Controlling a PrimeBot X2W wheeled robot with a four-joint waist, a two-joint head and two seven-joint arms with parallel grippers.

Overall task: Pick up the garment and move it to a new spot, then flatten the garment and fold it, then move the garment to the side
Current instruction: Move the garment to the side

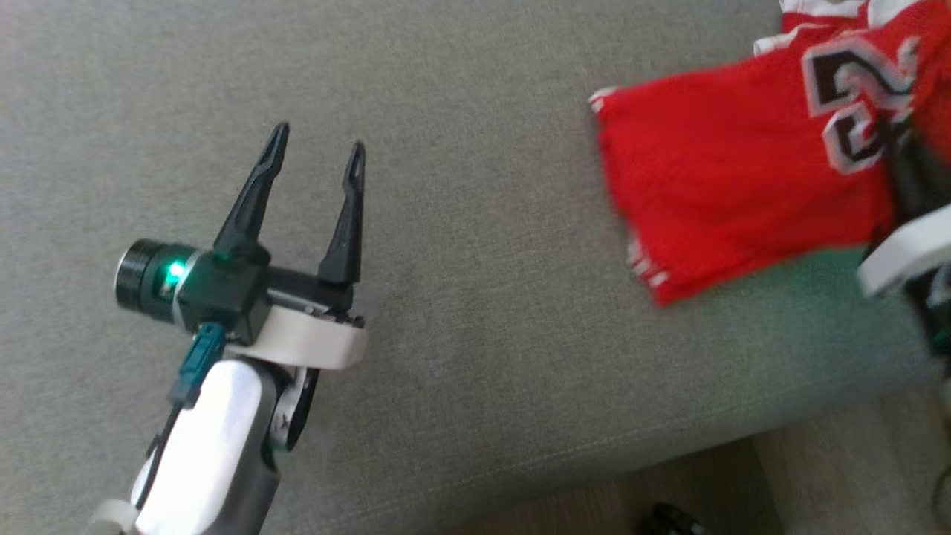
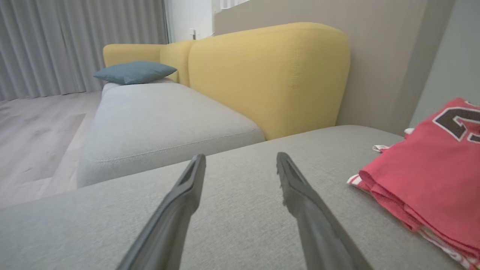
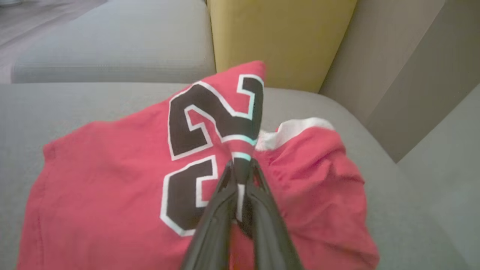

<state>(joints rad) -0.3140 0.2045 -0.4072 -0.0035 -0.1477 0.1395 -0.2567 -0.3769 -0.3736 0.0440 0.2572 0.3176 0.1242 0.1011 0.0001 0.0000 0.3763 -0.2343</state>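
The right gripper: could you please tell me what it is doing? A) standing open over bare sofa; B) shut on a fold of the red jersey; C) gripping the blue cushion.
B: the right gripper is shut on a raised fold of the red jersey, pinched between its two dark fingers.

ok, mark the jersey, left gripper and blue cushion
jersey [image 1: 728, 186]: head view, plain red panel beside the number.
left gripper [image 1: 319, 140]: head view, midway between fingertips.
blue cushion [image 2: 135, 72]: left wrist view, middle of top face.
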